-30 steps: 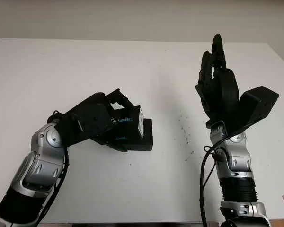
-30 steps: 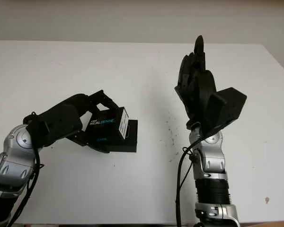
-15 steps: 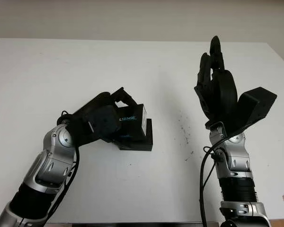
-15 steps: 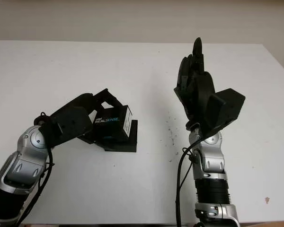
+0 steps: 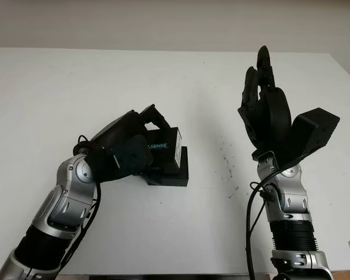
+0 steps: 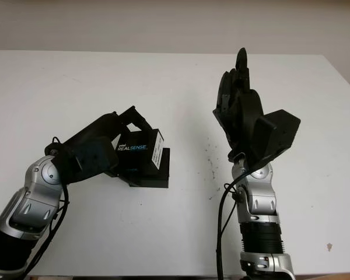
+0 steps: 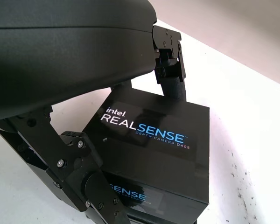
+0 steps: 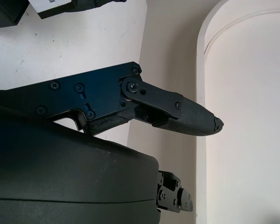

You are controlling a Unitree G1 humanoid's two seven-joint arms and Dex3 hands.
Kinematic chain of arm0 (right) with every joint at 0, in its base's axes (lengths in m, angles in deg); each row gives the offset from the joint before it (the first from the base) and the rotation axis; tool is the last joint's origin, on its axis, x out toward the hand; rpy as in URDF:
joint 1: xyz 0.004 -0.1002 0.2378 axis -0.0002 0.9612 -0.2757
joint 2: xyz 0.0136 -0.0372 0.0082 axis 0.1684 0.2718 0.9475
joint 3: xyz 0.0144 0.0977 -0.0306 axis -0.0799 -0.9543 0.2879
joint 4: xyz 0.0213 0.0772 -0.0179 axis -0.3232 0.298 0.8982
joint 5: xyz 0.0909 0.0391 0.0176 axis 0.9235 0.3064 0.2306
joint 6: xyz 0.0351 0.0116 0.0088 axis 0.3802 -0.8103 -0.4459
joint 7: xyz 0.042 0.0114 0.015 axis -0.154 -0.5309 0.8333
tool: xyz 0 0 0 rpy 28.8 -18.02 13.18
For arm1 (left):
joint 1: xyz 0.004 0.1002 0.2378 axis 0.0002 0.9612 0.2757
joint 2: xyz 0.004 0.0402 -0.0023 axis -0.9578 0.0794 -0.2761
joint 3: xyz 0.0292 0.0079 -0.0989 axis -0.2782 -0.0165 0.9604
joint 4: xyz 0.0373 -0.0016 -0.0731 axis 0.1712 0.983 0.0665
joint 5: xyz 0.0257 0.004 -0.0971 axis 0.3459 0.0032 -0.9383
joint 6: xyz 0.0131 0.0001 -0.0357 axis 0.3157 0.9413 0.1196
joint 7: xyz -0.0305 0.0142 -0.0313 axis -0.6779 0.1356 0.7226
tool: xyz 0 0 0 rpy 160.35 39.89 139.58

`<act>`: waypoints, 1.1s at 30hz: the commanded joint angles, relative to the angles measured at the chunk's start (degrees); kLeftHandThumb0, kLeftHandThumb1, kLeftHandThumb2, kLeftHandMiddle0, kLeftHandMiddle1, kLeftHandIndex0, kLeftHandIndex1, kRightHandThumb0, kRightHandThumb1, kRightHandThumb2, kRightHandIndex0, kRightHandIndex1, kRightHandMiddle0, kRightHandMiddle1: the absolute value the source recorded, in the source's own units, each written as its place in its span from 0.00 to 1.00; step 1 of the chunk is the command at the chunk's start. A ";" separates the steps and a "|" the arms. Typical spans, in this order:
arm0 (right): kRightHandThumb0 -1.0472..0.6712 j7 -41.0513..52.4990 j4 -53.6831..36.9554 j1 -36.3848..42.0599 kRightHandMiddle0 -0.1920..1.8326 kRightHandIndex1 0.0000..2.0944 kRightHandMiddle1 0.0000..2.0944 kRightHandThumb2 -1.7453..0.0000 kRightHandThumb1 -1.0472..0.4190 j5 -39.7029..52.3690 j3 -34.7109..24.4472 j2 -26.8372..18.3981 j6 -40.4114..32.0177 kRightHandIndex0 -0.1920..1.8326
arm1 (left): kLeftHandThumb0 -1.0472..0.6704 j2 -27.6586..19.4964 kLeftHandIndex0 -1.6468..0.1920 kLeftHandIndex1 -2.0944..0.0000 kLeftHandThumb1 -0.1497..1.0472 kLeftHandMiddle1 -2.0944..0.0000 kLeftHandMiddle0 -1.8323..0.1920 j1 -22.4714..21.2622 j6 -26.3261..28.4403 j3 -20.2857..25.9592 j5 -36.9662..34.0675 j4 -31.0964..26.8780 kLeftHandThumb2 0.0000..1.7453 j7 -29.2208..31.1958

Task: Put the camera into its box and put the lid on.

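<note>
Even, soft light on the white tabletop [image 5: 58,87]; faint shadows beside each hand, no glare; wrist views sharp up close.

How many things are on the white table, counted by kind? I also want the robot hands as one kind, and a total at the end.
RealSense box lid, held by the left hand: 1
Black box base, under the lid: 1
Robot hands, with the right hand open and raised above the table: 2
Total: 4
</note>
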 commanded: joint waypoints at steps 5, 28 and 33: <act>0.23 -0.24 -0.96 0.16 0.02 0.01 0.00 0.60 0.00 0.20 -0.02 0.21 -0.23 0.00 | 0.49 1.08 0.84 0.22 1.00 0.12 0.70 0.53 0.59 -1.61 1.12 -0.66 0.05 0.11; 0.25 -1.38 -0.72 0.83 0.01 0.02 0.00 0.59 0.00 -1.30 0.51 1.58 1.11 0.00 | 0.50 5.90 0.86 0.19 1.00 0.05 0.66 1.11 5.98 -3.75 1.95 -1.18 0.06 0.05; 0.25 -1.64 -0.77 0.82 0.00 0.01 0.00 0.59 0.00 -1.27 0.69 2.21 0.85 0.00 | 0.50 5.36 0.87 0.18 1.00 0.05 0.66 0.75 7.67 -5.03 3.73 -2.04 0.06 1.14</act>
